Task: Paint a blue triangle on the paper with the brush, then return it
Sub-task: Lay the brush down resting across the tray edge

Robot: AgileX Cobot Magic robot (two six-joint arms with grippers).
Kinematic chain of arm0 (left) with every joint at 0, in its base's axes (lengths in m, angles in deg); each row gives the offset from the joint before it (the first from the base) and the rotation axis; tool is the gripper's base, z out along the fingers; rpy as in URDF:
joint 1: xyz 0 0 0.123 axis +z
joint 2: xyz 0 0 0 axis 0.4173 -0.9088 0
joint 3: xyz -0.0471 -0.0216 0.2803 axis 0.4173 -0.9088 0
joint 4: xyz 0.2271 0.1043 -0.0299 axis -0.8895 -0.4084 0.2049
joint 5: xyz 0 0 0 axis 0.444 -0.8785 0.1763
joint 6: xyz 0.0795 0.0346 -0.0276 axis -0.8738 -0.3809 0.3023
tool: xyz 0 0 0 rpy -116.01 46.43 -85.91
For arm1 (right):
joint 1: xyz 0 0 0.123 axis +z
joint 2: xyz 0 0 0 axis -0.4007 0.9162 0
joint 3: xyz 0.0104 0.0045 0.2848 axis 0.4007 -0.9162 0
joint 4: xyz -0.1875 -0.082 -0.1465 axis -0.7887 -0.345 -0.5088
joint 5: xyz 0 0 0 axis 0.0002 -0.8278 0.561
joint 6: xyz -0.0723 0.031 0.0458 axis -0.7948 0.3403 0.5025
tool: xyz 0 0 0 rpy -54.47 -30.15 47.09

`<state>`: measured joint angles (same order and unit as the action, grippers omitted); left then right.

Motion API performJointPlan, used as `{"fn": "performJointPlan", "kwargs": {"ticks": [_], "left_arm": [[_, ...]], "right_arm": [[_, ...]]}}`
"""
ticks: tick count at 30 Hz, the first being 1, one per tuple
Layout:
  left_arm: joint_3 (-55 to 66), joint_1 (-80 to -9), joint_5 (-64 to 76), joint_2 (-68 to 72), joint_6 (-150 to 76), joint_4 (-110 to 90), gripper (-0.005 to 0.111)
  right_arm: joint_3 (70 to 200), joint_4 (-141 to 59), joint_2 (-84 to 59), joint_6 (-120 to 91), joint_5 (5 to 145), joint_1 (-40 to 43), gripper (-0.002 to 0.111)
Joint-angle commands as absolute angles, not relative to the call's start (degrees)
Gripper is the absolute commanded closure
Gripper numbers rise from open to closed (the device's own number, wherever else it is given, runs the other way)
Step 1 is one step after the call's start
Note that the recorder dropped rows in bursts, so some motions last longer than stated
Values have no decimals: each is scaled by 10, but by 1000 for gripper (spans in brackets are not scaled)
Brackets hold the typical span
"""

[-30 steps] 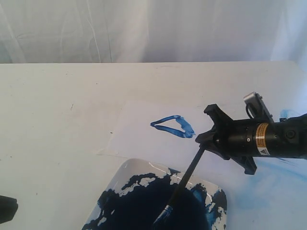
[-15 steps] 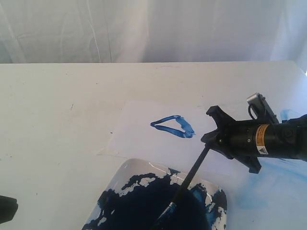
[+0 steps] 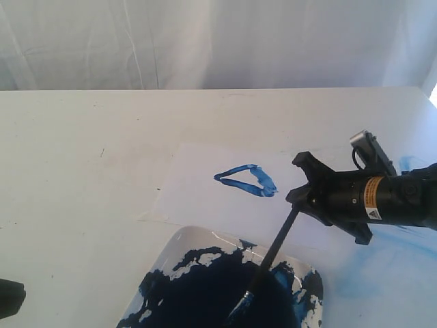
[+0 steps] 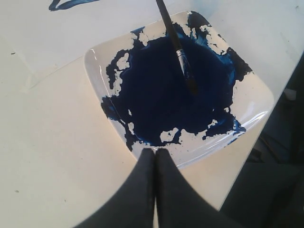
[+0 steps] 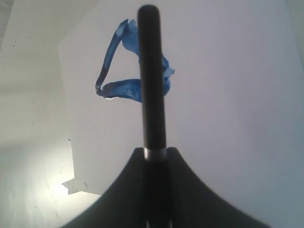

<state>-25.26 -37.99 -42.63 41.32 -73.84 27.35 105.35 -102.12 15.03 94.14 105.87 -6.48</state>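
The blue triangle (image 3: 247, 179) is painted on the white paper (image 3: 198, 191), and it also shows in the right wrist view (image 5: 111, 88). My right gripper (image 3: 297, 201) is shut on the black brush (image 3: 270, 256), which slants down to the glossy tray (image 3: 179, 240). The brush's bristle tip (image 4: 186, 71) is over the dark blue paint; I cannot tell whether it touches it. In the right wrist view the handle (image 5: 152, 80) sticks out from between the gripper (image 5: 155, 153). My left gripper (image 4: 155, 153) is shut and empty beside the tray's rim (image 4: 256, 102).
Pale blue smears (image 3: 403, 239) stain the table at the right, under the right arm. The table's edge runs close beside the tray (image 4: 266, 128). The left arm's dark tip (image 3: 10, 297) sits at the lower left. A white curtain (image 3: 205, 41) hangs behind.
The right gripper has shifted slightly to the right with the brush, and the bristle tip has moved a little over the paint. The left gripper has stayed put.
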Motion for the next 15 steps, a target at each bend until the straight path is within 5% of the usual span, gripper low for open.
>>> {"fn": "performJointPlan", "kwargs": {"ticks": [1,15], "left_arm": [[-258,-379,-430,416,-734,285,107],[-258,-379,-430,416,-734,285,107]], "right_arm": [[1053,-1019,151,917,1076,-65,108],[1053,-1019,151,891,1090,-65,89]]}}
